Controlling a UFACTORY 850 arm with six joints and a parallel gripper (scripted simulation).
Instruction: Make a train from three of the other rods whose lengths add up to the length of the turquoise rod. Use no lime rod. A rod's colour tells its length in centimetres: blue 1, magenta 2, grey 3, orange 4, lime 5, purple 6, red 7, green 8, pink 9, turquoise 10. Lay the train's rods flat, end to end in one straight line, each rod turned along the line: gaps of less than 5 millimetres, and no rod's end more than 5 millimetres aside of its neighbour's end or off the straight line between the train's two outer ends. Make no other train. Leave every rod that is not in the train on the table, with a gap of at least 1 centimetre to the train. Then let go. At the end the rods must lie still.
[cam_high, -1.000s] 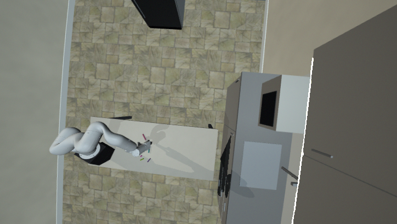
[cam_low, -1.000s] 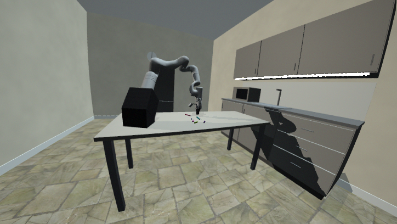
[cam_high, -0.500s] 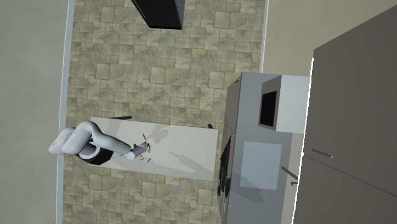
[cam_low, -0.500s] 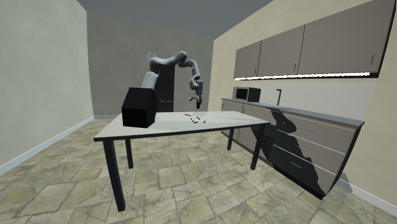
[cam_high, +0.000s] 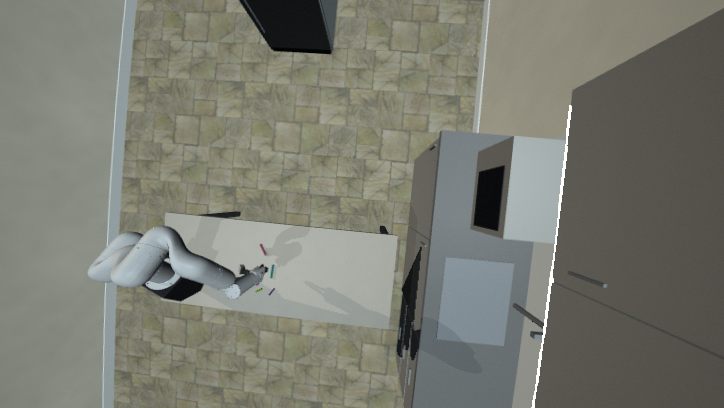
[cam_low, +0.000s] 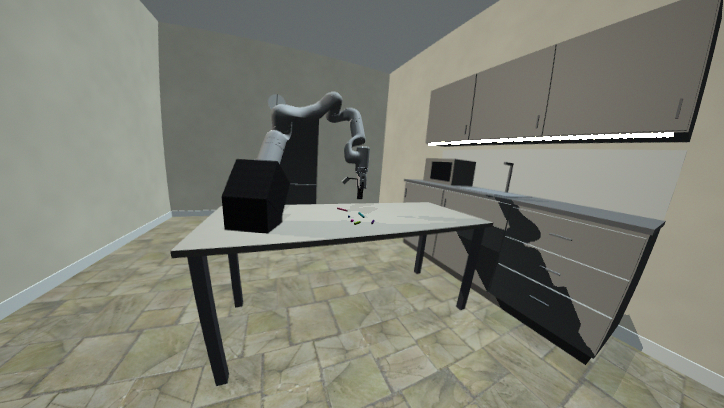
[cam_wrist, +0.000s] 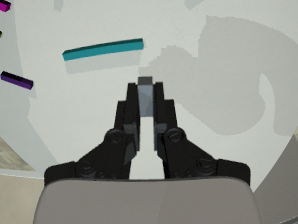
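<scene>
Grey rod (cam_wrist: 145, 97) upright in the downward-pointing claw (cam_high: 265, 269) (cam_low: 360, 196) (cam_wrist: 146, 97), above the table (cam_high: 344, 273) (cam_low: 314, 228).

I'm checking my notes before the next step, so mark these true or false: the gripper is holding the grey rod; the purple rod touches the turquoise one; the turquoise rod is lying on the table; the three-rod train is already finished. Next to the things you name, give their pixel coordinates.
The gripper (cam_high: 265, 269) (cam_low: 360, 195) (cam_wrist: 146, 97) is holding the grey rod (cam_wrist: 145, 99). True.
The purple rod (cam_high: 272, 291) (cam_low: 372, 221) (cam_wrist: 17, 80) touches the turquoise rod (cam_high: 272, 271) (cam_low: 361, 214) (cam_wrist: 103, 49). False: they lie apart.
The turquoise rod is lying on the table (cam_high: 344, 273) (cam_low: 303, 217) (cam_wrist: 90, 125). True.
The three-rod train is already finished. False: the rods on the table lie scattered.
</scene>
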